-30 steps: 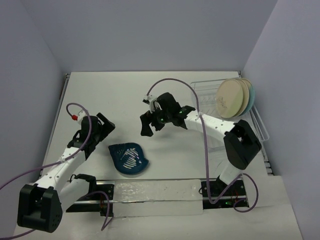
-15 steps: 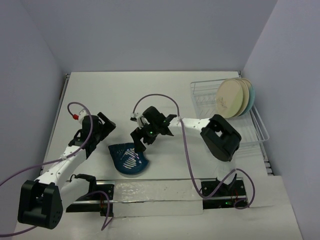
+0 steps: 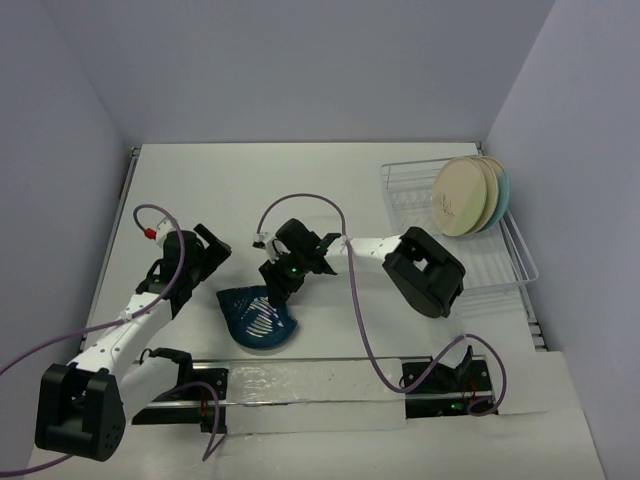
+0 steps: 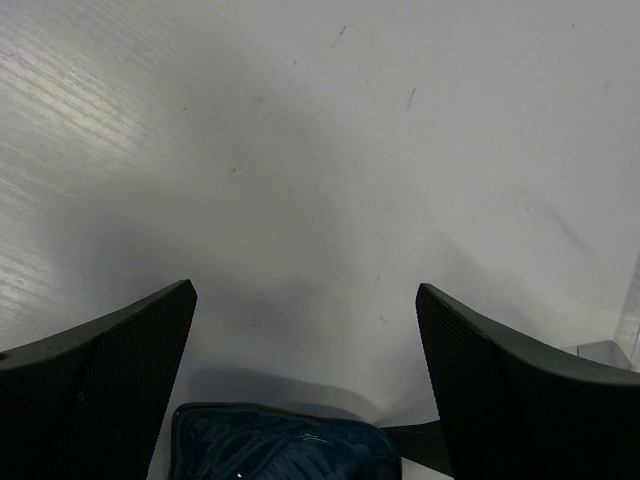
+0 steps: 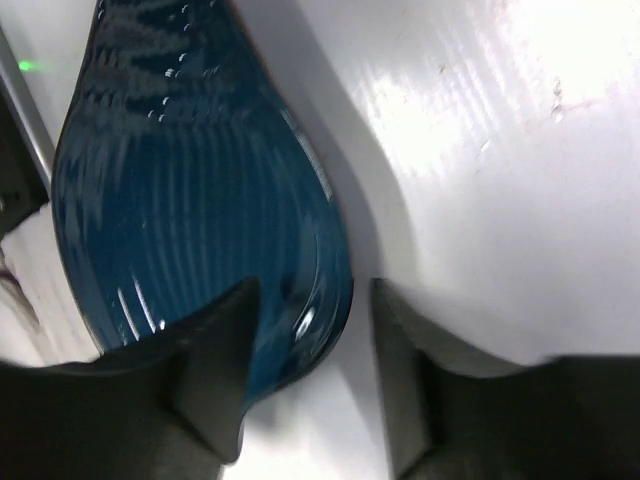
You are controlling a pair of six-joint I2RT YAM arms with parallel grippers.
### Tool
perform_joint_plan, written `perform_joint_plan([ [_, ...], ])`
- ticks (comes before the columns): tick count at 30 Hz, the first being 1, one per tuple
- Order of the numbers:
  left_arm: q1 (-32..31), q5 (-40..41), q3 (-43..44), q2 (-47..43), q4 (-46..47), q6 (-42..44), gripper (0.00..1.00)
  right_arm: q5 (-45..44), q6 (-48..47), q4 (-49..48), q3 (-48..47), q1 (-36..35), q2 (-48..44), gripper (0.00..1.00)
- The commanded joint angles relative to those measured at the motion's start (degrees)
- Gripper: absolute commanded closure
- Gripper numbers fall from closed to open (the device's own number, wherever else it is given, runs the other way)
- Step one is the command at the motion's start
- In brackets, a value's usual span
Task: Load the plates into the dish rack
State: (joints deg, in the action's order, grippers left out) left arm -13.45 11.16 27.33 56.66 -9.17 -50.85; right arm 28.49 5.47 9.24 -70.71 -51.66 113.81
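Observation:
The dark teal leaf-shaped dish [image 3: 258, 318] lies flat on the table, front centre. My right gripper [image 3: 272, 290] is down at its far rim. In the right wrist view the fingers straddle the rim of the dish [image 5: 190, 200]: one finger [image 5: 215, 350] rests over the ribbed inside, the other [image 5: 400, 360] stands on the table outside, a thin gap from the rim. Right gripper [image 5: 314, 290] is narrowed. Three round plates [image 3: 465, 195] stand upright in the wire dish rack [image 3: 500, 255] at the far right. My left gripper [image 3: 210, 250] hangs open left of the dish [image 4: 280, 445], holding nothing.
A clear strip [image 3: 310, 385] runs along the near edge between the arm bases. Grey walls close the table at the back and both sides. The right arm's purple cable [image 3: 355, 300] loops over the table's middle.
The right arm reached left and down from mid-table to the teal dish, and its jaws narrowed around the rim. The left arm stayed put.

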Motion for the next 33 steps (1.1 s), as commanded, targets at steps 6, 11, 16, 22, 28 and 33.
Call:
perform_joint_plan([
  [6,-0.2,1.1,0.6,-1.1,1.8,-0.5,0.01,-5.2,0.3,-0.2,-0.2,-1.3,-0.1,0.76],
  [11,-0.2,1.6,0.7,-1.3,1.3,-0.6,0.01,-9.2,-0.3,-0.2,1.0,-1.3,-4.7,0.95],
  [16,-0.2,2.1,1.9,-1.9,1.3,-0.9,0.01,-17.6,-3.0,0.1,1.0,-1.2,-12.4,1.0],
  [22,-0.2,1.0,8.1,0.4,4.2,0.0,0.01,-33.1,-9.2,4.0,-4.0,2.3,-26.1,1.0],
  [28,-0.2,0.5,12.2,6.8,4.4,0.7,0.01,-44.4,-16.1,4.8,-14.7,10.3,-31.3,1.0],
  [33,0.4,0.1,13.1,9.0,6.8,1.4,0.01,-50.4,-21.0,6.1,-21.5,19.6,-30.5,1.0],
])
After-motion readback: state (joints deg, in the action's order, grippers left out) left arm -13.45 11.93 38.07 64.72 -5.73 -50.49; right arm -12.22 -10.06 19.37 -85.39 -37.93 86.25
